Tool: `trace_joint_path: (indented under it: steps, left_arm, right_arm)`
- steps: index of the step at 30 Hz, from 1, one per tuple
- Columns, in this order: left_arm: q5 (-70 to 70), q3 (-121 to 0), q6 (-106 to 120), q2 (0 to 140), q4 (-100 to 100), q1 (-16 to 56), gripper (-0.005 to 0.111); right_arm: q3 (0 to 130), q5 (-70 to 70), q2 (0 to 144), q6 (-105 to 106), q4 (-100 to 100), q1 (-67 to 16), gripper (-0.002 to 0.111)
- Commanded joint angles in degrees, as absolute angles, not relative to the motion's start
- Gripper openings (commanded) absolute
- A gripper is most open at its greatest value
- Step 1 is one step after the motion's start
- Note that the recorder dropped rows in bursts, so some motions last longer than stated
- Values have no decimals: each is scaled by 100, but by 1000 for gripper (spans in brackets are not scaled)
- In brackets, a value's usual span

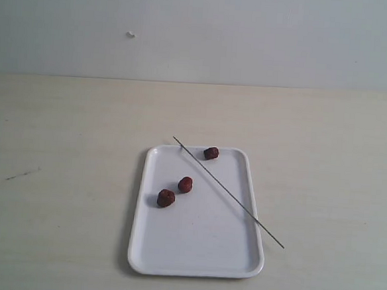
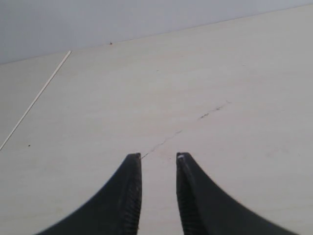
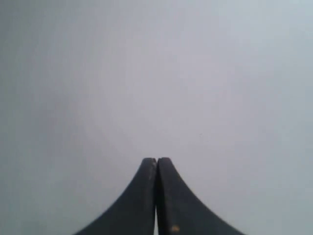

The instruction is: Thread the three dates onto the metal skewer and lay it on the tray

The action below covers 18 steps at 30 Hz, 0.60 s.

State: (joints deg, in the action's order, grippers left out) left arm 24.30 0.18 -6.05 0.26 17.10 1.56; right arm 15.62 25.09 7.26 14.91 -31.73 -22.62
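The tray (image 1: 199, 248) is sitting on the pale table (image 1: 58, 175), its long side running from 12 to 6 o'clock in the exterior view. The metal skewer (image 1: 229, 192) is lying flat across it, its long axis slanting from between 10 and 11 o'clock to between 4 and 5 o'clock. One end is poking out past the far rim near the far left corner, and the other is overhanging the right rim above the table. Which end is the sharp one cannot be told.

The three dates are lying loose on the tray. One date (image 1: 211, 153) is resting at 12 o'clock from the tray's centre, near the far rim, beside the skewer on its 1 o'clock side and apart from it. The second date (image 1: 185, 184) is lying at 11 o'clock and the third date (image 1: 166, 198) at 10 o'clock, close beside each other on the skewer's other side.

The left gripper (image 2: 159, 159) is hanging over bare table with its fingers apart and gripping nothing. The right gripper (image 3: 156, 161) is facing a plain grey surface, its fingers pressed together and empty.
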Motion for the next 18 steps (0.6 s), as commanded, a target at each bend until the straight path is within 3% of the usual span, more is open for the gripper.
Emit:
trace_joint_path:
  steps: [1,14,18]
  left_arm:
    - [2410,0,-625,0,1723,143,27]
    - [2410,0,-625,0,1723,143,27]
    - [2410,0,-625,0,1723,143,27]
  right_arm:
    - [2595,2314,1906,3689,-4844,-2266,0]
    - [4837,2040,6245,10757,-9758,-2266,0]
    - [5185,2526,7387,12136,-9995,-2266,0]
